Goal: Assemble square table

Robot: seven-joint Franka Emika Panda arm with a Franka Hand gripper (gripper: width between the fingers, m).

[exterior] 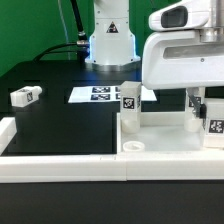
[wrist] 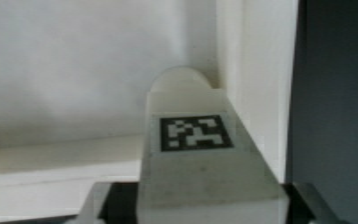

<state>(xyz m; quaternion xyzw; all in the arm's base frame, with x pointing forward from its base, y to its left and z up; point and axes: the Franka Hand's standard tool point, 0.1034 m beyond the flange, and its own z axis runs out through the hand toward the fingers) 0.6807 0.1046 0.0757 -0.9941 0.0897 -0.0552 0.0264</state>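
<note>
One leg [wrist: 202,140] stands betw. jaws of the gripper [wrist: 208,203], snug on both sides; grip shd seat square, w/o tilting it on panel [exterior: 165,132].

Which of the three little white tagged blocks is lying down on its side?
The leg at the exterior view's left, alone on the black table. The middle leg and the rightmost leg stand upright at the white panel.

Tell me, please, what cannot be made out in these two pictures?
- Exterior view: the gripper is largely hidden behind the white housing; its hold on the leg is unclear.
- Wrist view: the fingers are cut off by the frame edge and blurred; contact with the leg cannot be told.
</note>
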